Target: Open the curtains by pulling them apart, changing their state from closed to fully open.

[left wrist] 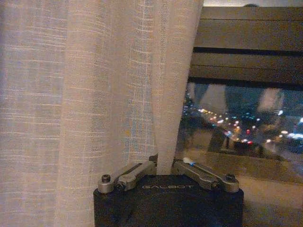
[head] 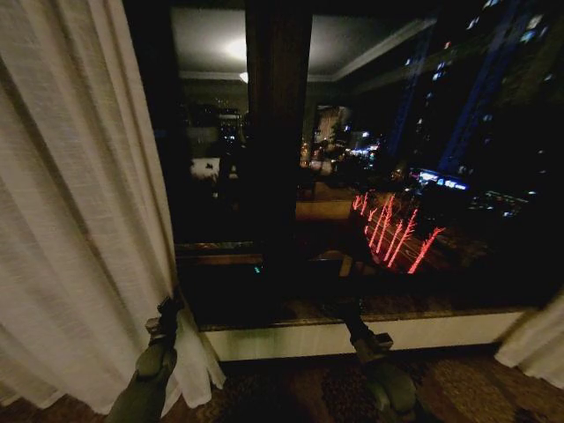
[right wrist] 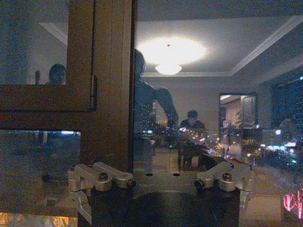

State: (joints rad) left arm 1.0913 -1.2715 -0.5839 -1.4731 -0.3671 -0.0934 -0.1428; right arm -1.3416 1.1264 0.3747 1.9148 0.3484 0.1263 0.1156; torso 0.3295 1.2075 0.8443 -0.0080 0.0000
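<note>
L curtain panel [head: 70,203] fills the left third of the head view, sheer cream, bunched w/ its inner edge hanging just left of the dark window glass [head: 397,176]. Left gripper [head: 166,315] sits low at that edge; in the left wrist view its fingers [left wrist: 142,168] are drawn in on a fold of the fabric [left wrist: 165,94], pinching it between them.

Step in hand, as I judge it: dragging the L panel outward. To do it well: keep the pinch tight, pull sideways along the rail line rather than down, go slow so the thin weave doesn't slip out or snag.

Center: dark wooden window post [head: 278,132], pale sill [head: 352,335] below, city lights & room reflections in the glass.

Right gripper [head: 357,328] is low in front of the sill, facing the glass; wrist view shows fingers [right wrist: 111,176] spread wide, holding nothing.

Far right: R curtain panel [head: 533,348], only a bottom corner visible, well apart from the right gripper.

In the way: nothing obvious; post & sill close to both arms, patterned carpet [head: 291,392] underfoot. Task looks mostly done.
</note>
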